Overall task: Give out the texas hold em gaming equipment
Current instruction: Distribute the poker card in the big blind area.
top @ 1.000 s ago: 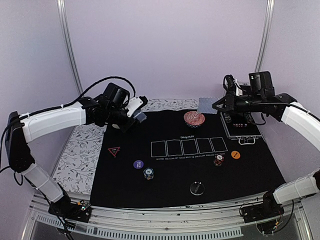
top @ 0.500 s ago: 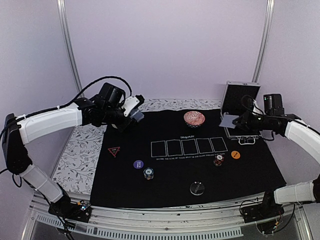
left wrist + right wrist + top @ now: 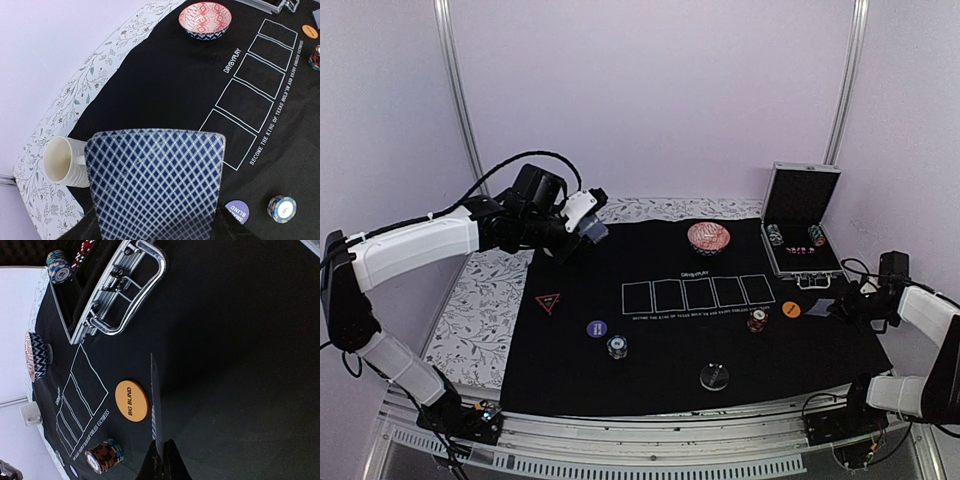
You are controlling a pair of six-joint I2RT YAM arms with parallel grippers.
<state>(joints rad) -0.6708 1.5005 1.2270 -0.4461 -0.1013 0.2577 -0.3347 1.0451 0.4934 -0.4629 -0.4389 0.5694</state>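
My left gripper [image 3: 588, 229] hovers over the mat's far left corner, shut on a blue-diamond-backed card [image 3: 155, 185] that hides its fingertips. My right gripper [image 3: 842, 303] is low over the mat's right edge, shut on another card [image 3: 156, 405] seen edge-on, just right of the orange "BIG BLIND" disc [image 3: 132, 401]. A striped chip stack [image 3: 757, 320] stands beside that disc [image 3: 791, 309]. The purple disc [image 3: 597, 328], a second chip stack [image 3: 617, 346], the clear disc [image 3: 714, 377] and the red-edged triangle [image 3: 548, 302] lie on the black mat [image 3: 660, 370].
An open metal case [image 3: 800, 225] holding chips stands at the back right, its handle [image 3: 125, 287] facing the mat. A red patterned bowl [image 3: 708, 238] sits at the back centre. A cream mug [image 3: 60, 161] stands under the left gripper. Five card outlines [image 3: 698, 293] mark the mat's middle.
My right arm has swung from the case down to the mat's right edge beside the orange disc, carrying a card. The left arm has barely moved.
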